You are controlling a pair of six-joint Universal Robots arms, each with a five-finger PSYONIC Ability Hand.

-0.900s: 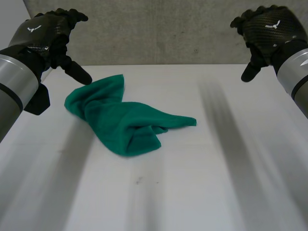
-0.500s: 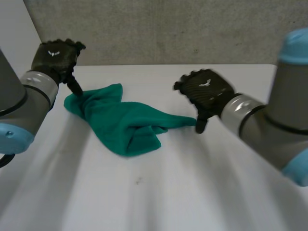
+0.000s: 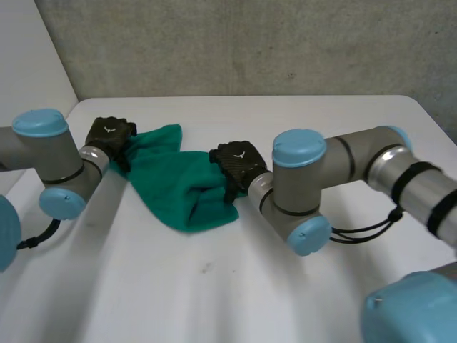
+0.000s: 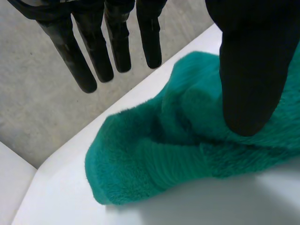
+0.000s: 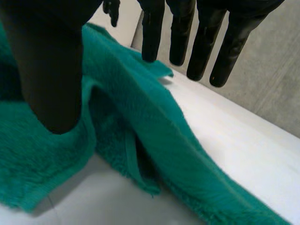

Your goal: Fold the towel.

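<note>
A crumpled green towel (image 3: 171, 182) lies on the white table (image 3: 235, 293), left of centre. My left hand (image 3: 108, 136) is down at the towel's left end. In the left wrist view its fingers (image 4: 96, 54) are straight and its thumb (image 4: 251, 75) hangs over the towel (image 4: 173, 154), with nothing pinched. At the towel's right side sits my right hand (image 3: 238, 163). There the fingers (image 5: 206, 37) are straight and the thumb (image 5: 51, 75) is spread apart, both above a ridge of the towel (image 5: 150, 122) that runs between them.
A grey concrete wall (image 3: 250, 43) stands behind the table's far edge. My right arm (image 3: 335, 179) reaches across the table's right half, low over the surface. Bare table lies in front of the towel.
Both hands dropped from high at the sides down to the towel. The left went to its left end, and the right swung in leftward to its right side. The towel has barely shifted.
</note>
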